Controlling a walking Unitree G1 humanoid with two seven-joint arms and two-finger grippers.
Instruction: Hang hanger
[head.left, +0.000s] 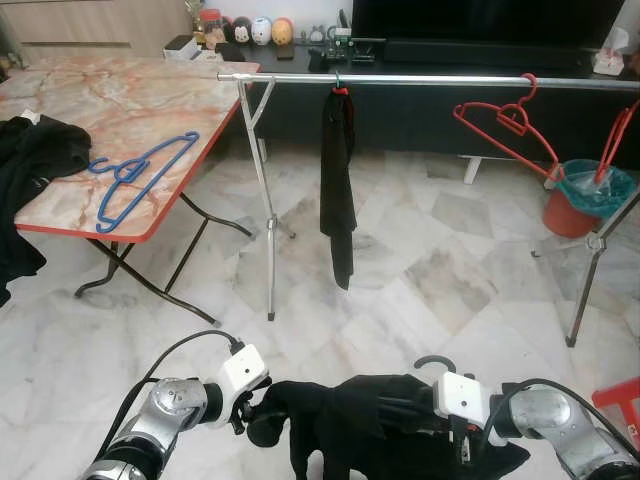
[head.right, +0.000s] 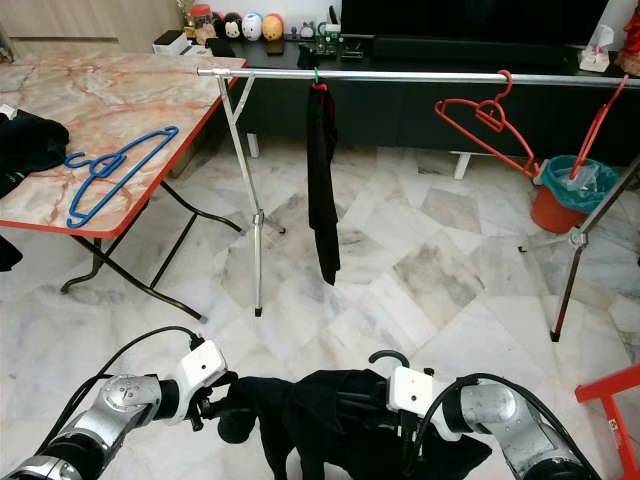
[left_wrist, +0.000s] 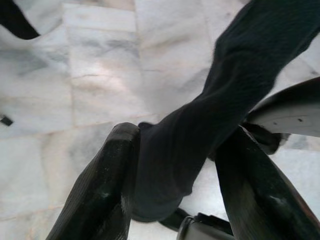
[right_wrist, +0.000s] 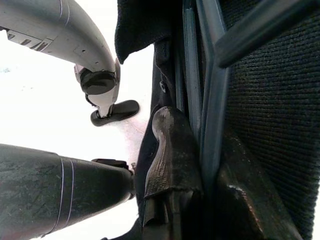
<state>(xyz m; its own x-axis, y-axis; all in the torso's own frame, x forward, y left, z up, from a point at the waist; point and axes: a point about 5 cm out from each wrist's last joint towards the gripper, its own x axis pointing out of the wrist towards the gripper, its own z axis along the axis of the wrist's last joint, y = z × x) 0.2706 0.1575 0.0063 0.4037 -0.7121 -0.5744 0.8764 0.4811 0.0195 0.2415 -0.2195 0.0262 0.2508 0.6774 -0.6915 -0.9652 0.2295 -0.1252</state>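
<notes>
Both grippers hold one black garment (head.left: 350, 420) low before the robot, well short of the rail (head.left: 420, 78). The right gripper (right_wrist: 200, 165) has its fingers clamped on the dark hanger (right_wrist: 207, 100) inside the cloth, carrying the load; the left gripper (left_wrist: 175, 170) pinches a sleeve between its fingers, seemingly to keep it from dragging.

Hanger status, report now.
Left tool shut on black garment. Right tool shut on hanger. Rail ahead, one garment hung, nothing in the way.
</notes>
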